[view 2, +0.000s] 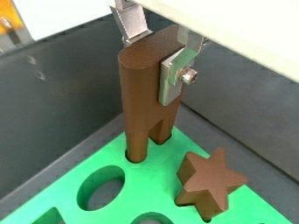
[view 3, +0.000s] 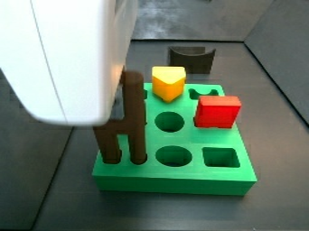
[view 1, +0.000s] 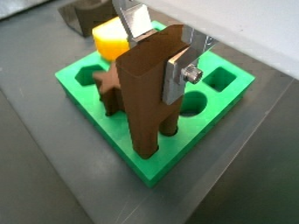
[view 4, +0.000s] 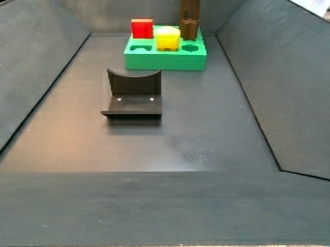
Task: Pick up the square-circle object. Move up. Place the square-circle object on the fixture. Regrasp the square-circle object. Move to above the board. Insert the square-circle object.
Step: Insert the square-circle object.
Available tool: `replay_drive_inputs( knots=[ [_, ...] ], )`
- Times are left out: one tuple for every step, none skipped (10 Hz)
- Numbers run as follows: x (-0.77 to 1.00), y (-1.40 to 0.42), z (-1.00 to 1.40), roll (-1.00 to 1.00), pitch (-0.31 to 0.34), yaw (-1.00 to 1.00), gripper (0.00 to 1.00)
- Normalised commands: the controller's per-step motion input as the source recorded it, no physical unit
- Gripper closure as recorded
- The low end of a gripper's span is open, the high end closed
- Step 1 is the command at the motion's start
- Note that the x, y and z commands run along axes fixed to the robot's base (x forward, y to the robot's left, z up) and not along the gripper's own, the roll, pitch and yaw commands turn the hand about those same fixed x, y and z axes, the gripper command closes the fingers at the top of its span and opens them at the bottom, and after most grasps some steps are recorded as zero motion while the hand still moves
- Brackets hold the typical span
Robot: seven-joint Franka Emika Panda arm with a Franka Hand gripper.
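The scene was a dark grey box with sloping walls and a flat grey surface [view 4: 194,135]. The green board [view 3: 229,180] lay at the far end of it in a side view, and the dark fixture [view 4: 131,95] stood well apart from it, nearer the middle, with nothing on it.

The pincer [view 2: 162,54] was above the board, at the corner beside the brown star block [view 2: 211,179]. Its silver fingers [view 2: 177,72] were closed on the upper part of the square-circle object [view 2: 142,96], a long brown bar, which hung upright. In both wrist views the two legs of the bar [view 1: 149,105] were down at the level of the board, at two holes near the edge. The bar seemed to have entered the holes a little, but the view was too poor to say how deep it sat, or whether it only rested on the rims.

A yellow block [view 3: 168,84] and a red cube [view 3: 218,112] stood in other holes of the board, clear of the pincer.

I judged that the last step, the insertion, was in hand, since the fixture was free and the bar was already over its holes. The next move probably called for a slow, straight push downward, with the bar kept upright so that it would not catch on the edges of the holes, and only then for the fingers to open and rise.
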Motion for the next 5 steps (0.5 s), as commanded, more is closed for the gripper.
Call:
replay_drive_inputs(
  knots=[
    [-0.08, 0.00, -0.31, 0.00, -0.026, 0.00, 1.00],
    [0.00, 0.00, -0.39, 0.00, -0.010, 0.00, 1.00],
    [0.00, 0.00, -0.43, 0.02, -0.003, -0.01, 1.00],
    [0.09, 0.00, -0.51, 0.04, 0.000, -0.03, 1.00],
    [0.11, -0.05, -0.57, 0.09, 0.000, -0.03, 1.00]
  ],
)
